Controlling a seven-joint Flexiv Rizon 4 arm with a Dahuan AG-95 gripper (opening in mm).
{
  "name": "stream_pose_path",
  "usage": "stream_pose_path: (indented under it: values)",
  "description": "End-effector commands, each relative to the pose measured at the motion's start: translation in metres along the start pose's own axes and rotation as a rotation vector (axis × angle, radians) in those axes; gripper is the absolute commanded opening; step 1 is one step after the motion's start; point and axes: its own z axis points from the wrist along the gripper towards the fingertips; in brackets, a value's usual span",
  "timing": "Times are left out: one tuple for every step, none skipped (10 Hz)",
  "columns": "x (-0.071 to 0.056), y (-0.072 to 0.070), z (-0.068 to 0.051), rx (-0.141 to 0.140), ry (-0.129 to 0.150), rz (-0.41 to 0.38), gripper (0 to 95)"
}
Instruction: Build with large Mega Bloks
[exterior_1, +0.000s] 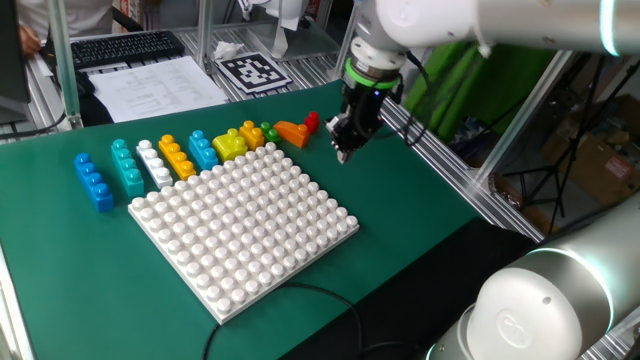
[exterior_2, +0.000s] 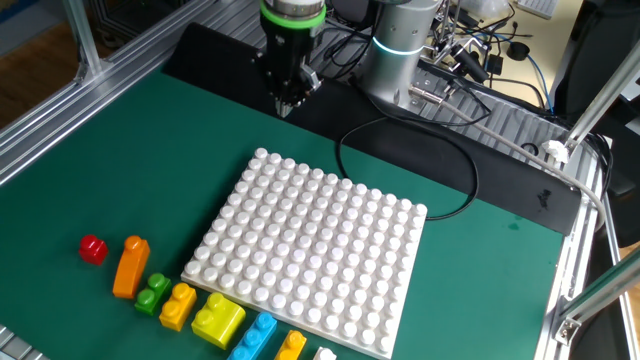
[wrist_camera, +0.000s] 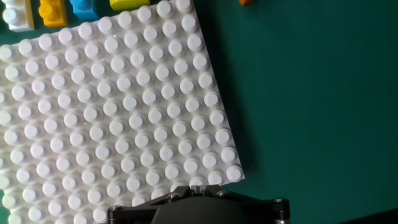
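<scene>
Shut tight and holding nothing, the gripper (exterior_1: 343, 153) hangs in the air with its two fingers pressed together. It points straight down. It sits above the big white baseplate (exterior_1: 243, 224), just inside one corner. In the hand view only the dark edge of the gripper (wrist_camera: 194, 198) shows at the bottom, with the baseplate (wrist_camera: 112, 118) spread out under it.

All the blocks lie in a row along one edge of the baseplate, on the table, none of them stuck onto it. They are shiny and chunky with round bumps on top. Going from left to right in one fixed view, first comes a long blue block (exterior_1: 93, 182), then a teal block (exterior_1: 126, 166), a white block (exterior_1: 153, 163), an orange block (exterior_1: 177, 157), a light blue block (exterior_1: 203, 149) and a fat yellow block (exterior_1: 229, 144). After that sit a small orange-yellow block (exterior_1: 251, 134), a little green block (exterior_1: 268, 131), a slanted orange block (exterior_1: 291, 131) and a tiny red block (exterior_1: 312, 121). The slanted orange block is nearer the gripper than the red one.

The silver arm (exterior_1: 470, 22) reaches in from the right side and bends down over the table.
</scene>
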Motion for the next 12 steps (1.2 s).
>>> stream_pose_path:
  values:
    - [-0.005, 0.0012, 0.0009, 0.053, 0.023, -0.01, 0.0]
    - [-0.005, 0.0012, 0.0009, 0.064, 0.022, 0.013, 0.0]
    - [-0.005, 0.0012, 0.0009, 0.069, 0.014, 0.019, 0.0]
    - [-0.005, 0.0012, 0.0009, 0.062, 0.019, 0.035, 0.0]
    - [-0.005, 0.0012, 0.0009, 0.061, 0.021, 0.054, 0.0]
    - [-0.005, 0.0012, 0.0009, 0.055, 0.015, 0.069, 0.0]
    - [-0.005, 0.0012, 0.0009, 0.054, 0.003, 0.08, 0.0]
    - [-0.005, 0.0012, 0.0009, 0.042, -0.017, 0.098, 0.0]
    - [-0.005, 0.0012, 0.0009, 0.044, -0.021, 0.119, 0.0]
    - [-0.005, 0.0012, 0.0009, 0.051, -0.011, 0.102, 0.0]
    - [-0.005, 0.0012, 0.0009, 0.059, -0.019, 0.106, 0.0]
    - [-0.005, 0.0012, 0.0009, 0.054, -0.02, 0.117, 0.0]
